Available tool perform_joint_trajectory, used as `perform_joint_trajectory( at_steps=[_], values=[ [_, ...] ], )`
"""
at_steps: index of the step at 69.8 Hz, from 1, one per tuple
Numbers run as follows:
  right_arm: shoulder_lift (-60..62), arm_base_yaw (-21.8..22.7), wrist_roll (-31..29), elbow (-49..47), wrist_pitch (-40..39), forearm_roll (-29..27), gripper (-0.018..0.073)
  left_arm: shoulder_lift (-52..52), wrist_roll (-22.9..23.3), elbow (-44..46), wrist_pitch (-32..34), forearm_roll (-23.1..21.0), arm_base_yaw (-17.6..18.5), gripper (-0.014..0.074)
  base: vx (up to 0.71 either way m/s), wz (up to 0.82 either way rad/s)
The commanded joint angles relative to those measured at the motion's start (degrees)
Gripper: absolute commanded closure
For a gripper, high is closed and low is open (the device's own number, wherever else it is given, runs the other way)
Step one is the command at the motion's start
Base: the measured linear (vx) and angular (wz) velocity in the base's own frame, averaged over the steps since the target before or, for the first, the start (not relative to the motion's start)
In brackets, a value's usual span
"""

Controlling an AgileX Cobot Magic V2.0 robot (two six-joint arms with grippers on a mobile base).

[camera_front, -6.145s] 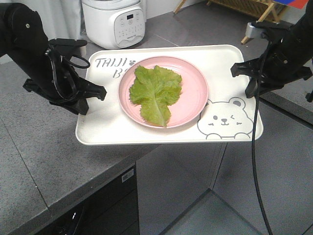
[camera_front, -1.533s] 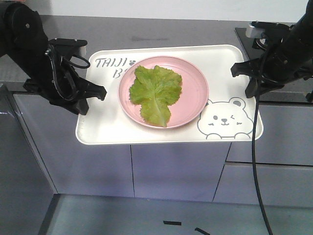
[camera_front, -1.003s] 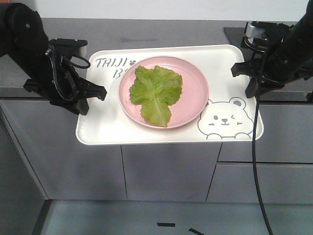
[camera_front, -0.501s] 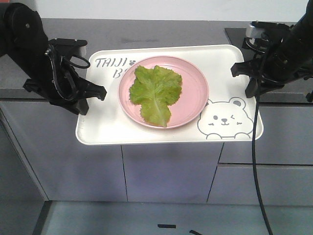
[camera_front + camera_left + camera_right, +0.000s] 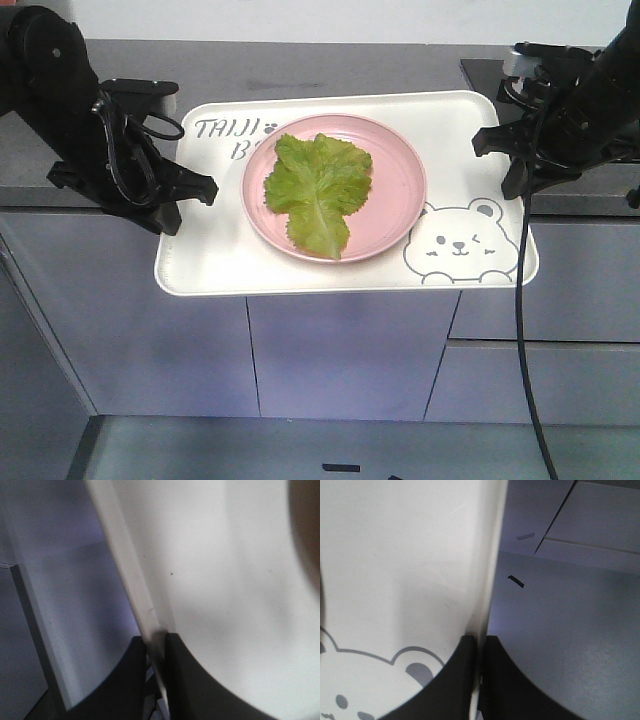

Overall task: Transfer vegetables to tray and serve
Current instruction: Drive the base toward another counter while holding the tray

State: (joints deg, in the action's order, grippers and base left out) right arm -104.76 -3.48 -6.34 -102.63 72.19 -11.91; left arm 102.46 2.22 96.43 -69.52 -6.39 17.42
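Look — left gripper point(image 5: 190, 192) and right gripper point(image 5: 507, 160) each clamp the tray point(image 5: 330, 277) by a rim, lettuce leaf point(image 5: 318, 190) flat on pink plate point(image 5: 400, 190).

Your backdrop has swung right round behind the tray point(image 5: 210, 250). Six seconds back a white rice cooker stood beyond its far edge and a worktop ran under its left corner. Now a long grey counter point(image 5: 300, 65) runs behind it, and flat cabinet doors point(image 5: 340, 350) face you below it. Over the last second and a half the door seams have slid left under the tray. The dark panel point(image 5: 487, 78) beyond its far right corner has crept left too. The black floor mark point(image 5: 341, 467) beneath it has dropped almost to the bottom of view.
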Motion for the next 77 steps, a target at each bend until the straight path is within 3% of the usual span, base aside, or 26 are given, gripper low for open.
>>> perform_joint_trajectory(
  at_steps=[1, 77],
  values=[
    [3.3, -0.38, -1.38, -1.6, 1.28, -3.84, 0.0569, -3.39, -1.45, 1.76, 2.75, -3.99, 0.9, 0.0602, 0.05, -0.02],
    [3.3, -0.38, -1.38, -1.6, 1.28, -3.84, 0.0569, -3.39, -1.45, 1.76, 2.75, -3.99, 0.9, 0.0602, 0.08, 0.0]
  ],
)
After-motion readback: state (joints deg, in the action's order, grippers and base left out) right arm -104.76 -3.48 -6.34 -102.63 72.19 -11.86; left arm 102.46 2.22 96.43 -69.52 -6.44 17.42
